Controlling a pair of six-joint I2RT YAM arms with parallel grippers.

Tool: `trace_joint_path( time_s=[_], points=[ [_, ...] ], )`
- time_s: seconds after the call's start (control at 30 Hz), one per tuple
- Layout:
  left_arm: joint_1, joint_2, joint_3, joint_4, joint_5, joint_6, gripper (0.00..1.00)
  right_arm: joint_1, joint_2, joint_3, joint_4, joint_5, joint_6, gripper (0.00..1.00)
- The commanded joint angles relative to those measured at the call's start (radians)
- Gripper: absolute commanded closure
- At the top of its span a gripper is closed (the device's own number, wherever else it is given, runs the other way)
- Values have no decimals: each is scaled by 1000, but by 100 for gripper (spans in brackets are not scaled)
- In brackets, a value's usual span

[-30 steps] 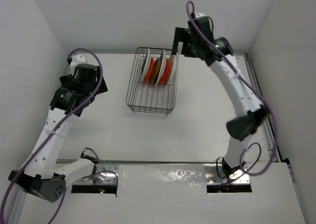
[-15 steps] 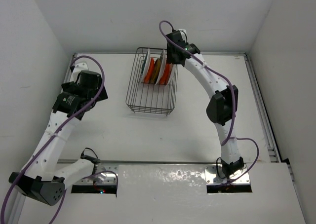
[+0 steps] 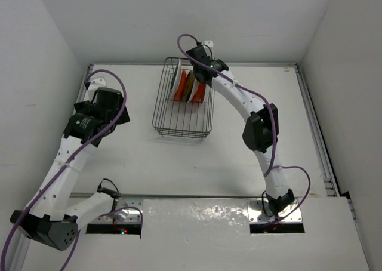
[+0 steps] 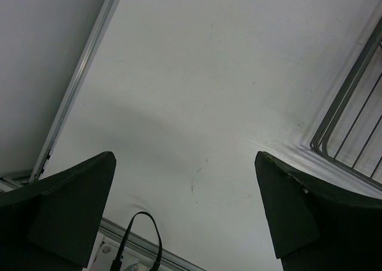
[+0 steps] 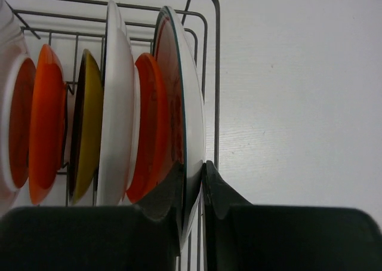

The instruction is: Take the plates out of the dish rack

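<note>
The dish rack (image 3: 182, 114) stands at the back middle of the table, with several plates (image 3: 187, 86) upright in its far end. In the right wrist view the plates stand edge on: white ones and bright orange ones (image 5: 48, 122), plus a dark yellow one (image 5: 89, 125). My right gripper (image 5: 194, 169) is shut on the rim of the rightmost white plate (image 5: 194, 98), which has a teal edge and stands against the rack's wire wall (image 5: 216, 74). My left gripper (image 4: 185, 157) hangs open over bare table, left of the rack's corner (image 4: 352, 128), holding nothing.
A metal rail (image 4: 80, 86) runs along the table's left edge, and a black cable loop (image 4: 140, 235) lies near it. White walls close in the table at the back and on both sides. The right arm (image 3: 256, 128) reaches across the right half of the table.
The right arm swung left from beside the rack to over the plates, and its jaws closed on the rightmost white plate's rim. The left arm barely moved.
</note>
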Motion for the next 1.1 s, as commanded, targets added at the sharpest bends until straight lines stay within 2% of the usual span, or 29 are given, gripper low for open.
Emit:
trace_joint_path(
  time_s=[0.0, 0.2, 0.5, 0.57, 0.63, 0.67, 0.7, 0.73, 0.77, 0.8, 0.83, 0.93, 0.97, 1.07],
  points=[
    [-7, -30, -4, 21, -4, 9, 0, 3, -71, 6, 33, 54, 18, 92],
    [-7, -35, -7, 32, 2, 7, 0, 11, -186, 20, 33, 122, 47, 100],
    [-7, -38, -10, 66, 42, -22, 0, -12, -512, -83, 7, 268, 67, 100],
    [-7, -38, -7, 67, 53, -29, 0, -67, -585, -191, -17, 259, 124, 100],
    [-7, -40, -9, 69, 70, -40, 0, -165, -718, -400, 19, 185, 165, 100],
    [-7, -41, -12, 72, 76, -43, 0, -212, -763, -489, 89, 133, 210, 100],
    [-7, -43, -13, 78, 97, -45, 0, -305, -834, -652, 128, 14, 234, 100],
    [-7, -44, -19, 86, 110, -46, 0, -353, -861, -728, 172, -55, 257, 100],
    [-7, -50, -19, 92, 126, -45, 0, -398, -884, -815, 285, -124, 312, 100],
    [-7, -50, -21, 109, 172, -45, 0, -485, -921, -985, 345, -259, 354, 100],
    [-7, -55, -21, 119, 194, -42, 0, -513, -935, -1059, 466, -310, 417, 100],
    [-9, -73, -23, 155, 272, -34, 0, -588, -985, -1323, 623, -390, 506, 100],
    [-7, -87, -24, 167, 283, -32, 0, -598, -1001, -1391, 718, -386, 564, 100],
    [-7, -107, -32, 176, 315, -25, 0, -634, -1030, -1634, 861, -346, 642, 100]
  ],
)
